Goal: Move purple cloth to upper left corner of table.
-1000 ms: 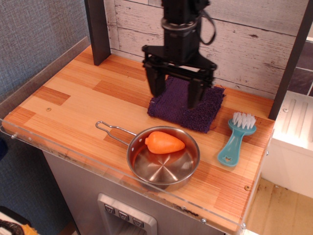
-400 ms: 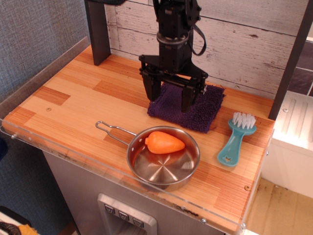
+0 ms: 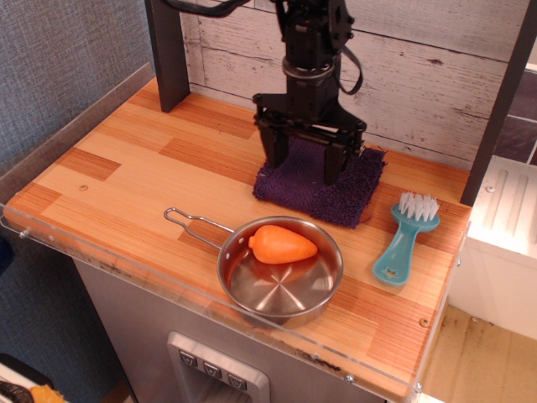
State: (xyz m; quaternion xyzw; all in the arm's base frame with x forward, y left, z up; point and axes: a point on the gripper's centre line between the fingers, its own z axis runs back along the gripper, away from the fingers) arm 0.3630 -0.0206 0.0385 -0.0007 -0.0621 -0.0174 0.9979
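Observation:
The purple cloth lies flat on the table at the back right, close to the plank wall. My black gripper points straight down over the cloth's back middle. Its jaws stand apart, and the fingertips reach down to the cloth's surface. I cannot tell whether they press into it. The part of the cloth under the gripper is hidden. The table's back left corner lies beside a dark post.
A steel pan holding an orange carrot sits at the front middle, its handle pointing left. A teal brush lies right of the cloth. A second dark post stands at the right edge. A clear rim edges the front.
The gripper has come down and moved back onto the cloth, still with its jaws apart. The cloth, pan and brush have not moved.

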